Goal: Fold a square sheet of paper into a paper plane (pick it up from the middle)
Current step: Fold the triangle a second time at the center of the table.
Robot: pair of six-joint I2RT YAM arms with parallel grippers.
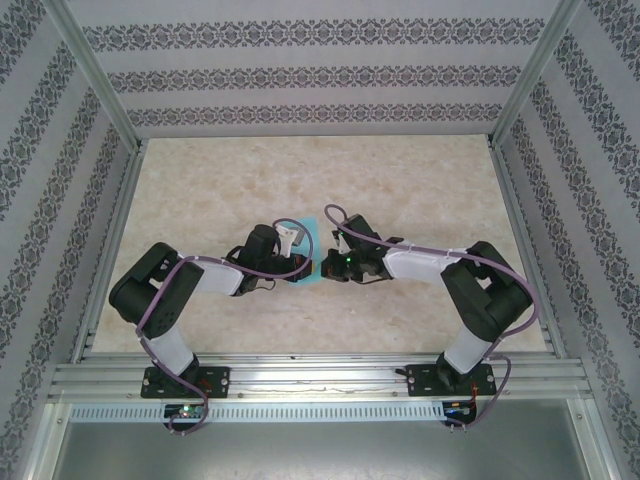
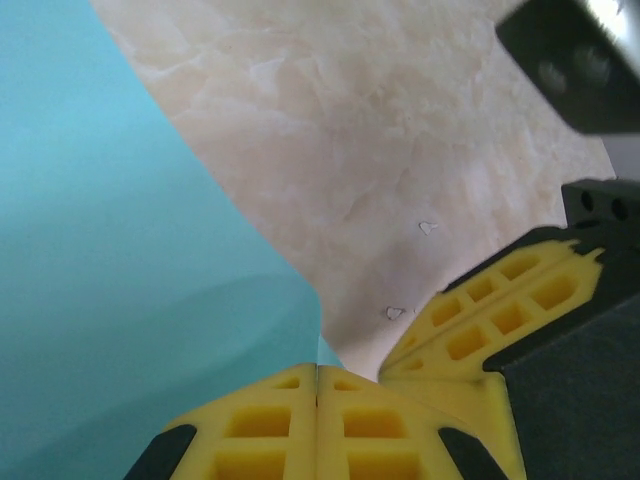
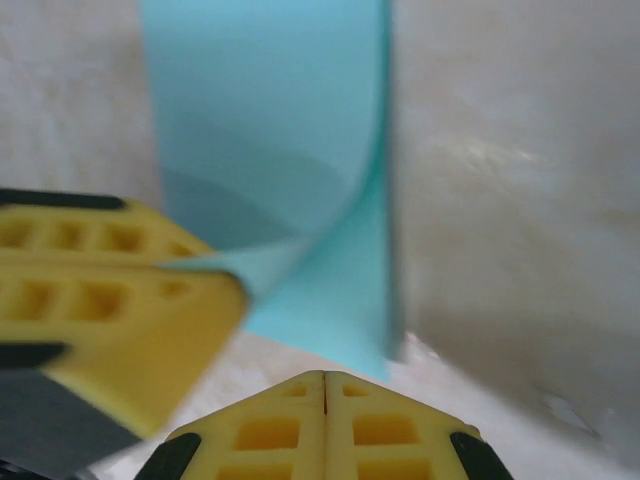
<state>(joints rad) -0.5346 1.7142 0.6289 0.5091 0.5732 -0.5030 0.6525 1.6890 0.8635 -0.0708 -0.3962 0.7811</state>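
The square sheet of paper (image 1: 311, 238) lies at the middle of the table, turquoise, with one side lifted and curling over (image 3: 280, 130). My left gripper (image 2: 317, 372) is shut on its raised edge, and the sheet (image 2: 120, 250) spreads to the left of its yellow fingers. In the top view the left gripper (image 1: 303, 266) and the right gripper (image 1: 324, 268) meet tip to tip over the paper. My right gripper (image 3: 325, 376) is shut with nothing between its fingers, just short of the paper's near edge. The left fingers (image 3: 110, 300) pinch the flap at the left of the right wrist view.
The beige marble-patterned table top (image 1: 420, 190) is walled in by patterned panels (image 1: 300, 70) and aluminium posts. A metal rail (image 1: 320, 375) runs along the near edge by the arm bases. The right gripper's fingers (image 2: 500, 310) sit close beside the left one's.
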